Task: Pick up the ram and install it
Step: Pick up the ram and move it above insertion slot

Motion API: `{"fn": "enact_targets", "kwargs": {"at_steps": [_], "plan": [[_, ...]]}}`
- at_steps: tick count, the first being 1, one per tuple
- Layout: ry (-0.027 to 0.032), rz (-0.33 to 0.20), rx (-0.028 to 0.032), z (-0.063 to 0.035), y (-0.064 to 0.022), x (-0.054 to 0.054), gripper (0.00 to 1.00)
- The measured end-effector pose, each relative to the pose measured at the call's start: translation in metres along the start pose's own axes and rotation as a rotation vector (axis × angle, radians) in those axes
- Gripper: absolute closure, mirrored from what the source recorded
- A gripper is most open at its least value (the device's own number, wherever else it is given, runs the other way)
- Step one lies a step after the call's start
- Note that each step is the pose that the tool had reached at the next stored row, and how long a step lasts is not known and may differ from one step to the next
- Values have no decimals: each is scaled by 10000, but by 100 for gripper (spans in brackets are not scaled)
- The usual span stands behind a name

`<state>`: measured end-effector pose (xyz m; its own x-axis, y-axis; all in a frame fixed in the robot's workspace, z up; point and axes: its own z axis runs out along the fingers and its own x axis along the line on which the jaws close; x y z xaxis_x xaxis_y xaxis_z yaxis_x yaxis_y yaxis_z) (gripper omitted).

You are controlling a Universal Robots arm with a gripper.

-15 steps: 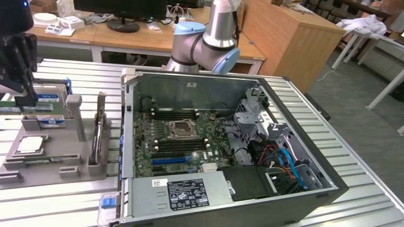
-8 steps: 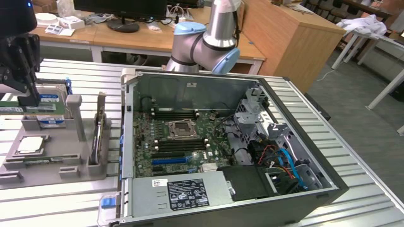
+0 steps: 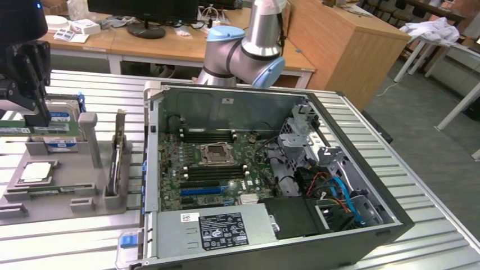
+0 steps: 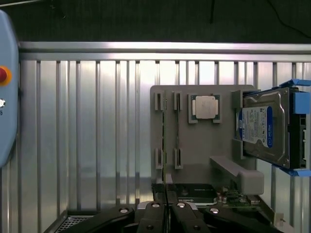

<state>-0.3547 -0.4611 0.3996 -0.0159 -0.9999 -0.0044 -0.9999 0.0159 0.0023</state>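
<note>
In the exterior view my gripper [image 3: 36,119] hangs clenched on a green ram stick, over the 11 o'clock corner of the tray [image 3: 75,180]; another ram [image 3: 53,193] stick stands on edge at 6 o'clock of the processor [image 3: 37,171]. In the wrist view my fingertips [image 4: 155,216] align with the held stick's edge.

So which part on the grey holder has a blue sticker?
The hard drive, the big silver box. The square chip is plain silver, and the ram stick is thin and green.

Silver arm [image 3: 262,22], pale-blue joint caps [image 3: 223,34].
Black fingers [image 4: 156,221]; round silver screws [image 4: 155,206] at their base, black links on both sides.
</note>
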Motion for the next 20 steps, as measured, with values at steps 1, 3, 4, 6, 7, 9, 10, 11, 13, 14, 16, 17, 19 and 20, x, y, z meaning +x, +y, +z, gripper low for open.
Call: {"fn": "enact_targets", "kwargs": {"at_steps": [1,3,4,6,7,9,10,11,13,14,16,17,19,20], "plan": [[0,0,0,0,-7,0,88],[0,2,0,0,-22,-1,88],[0,2,0,0,-29,-1,88],[-1,1,0,0,-44,-1,88],[1,2,-1,0,-49,-2,88],[0,2,0,0,-61,-2,88],[0,2,0,0,-68,-3,88],[-1,1,1,1,-76,-3,88],[0,2,0,0,-92,-3,88],[0,2,0,0,-100,-4,88],[0,1,0,0,-115,-4,88],[0,1,0,0,-121,-4,88],[0,1,0,0,-135,-5,88],[0,1,0,0,-142,-5,88]]}}
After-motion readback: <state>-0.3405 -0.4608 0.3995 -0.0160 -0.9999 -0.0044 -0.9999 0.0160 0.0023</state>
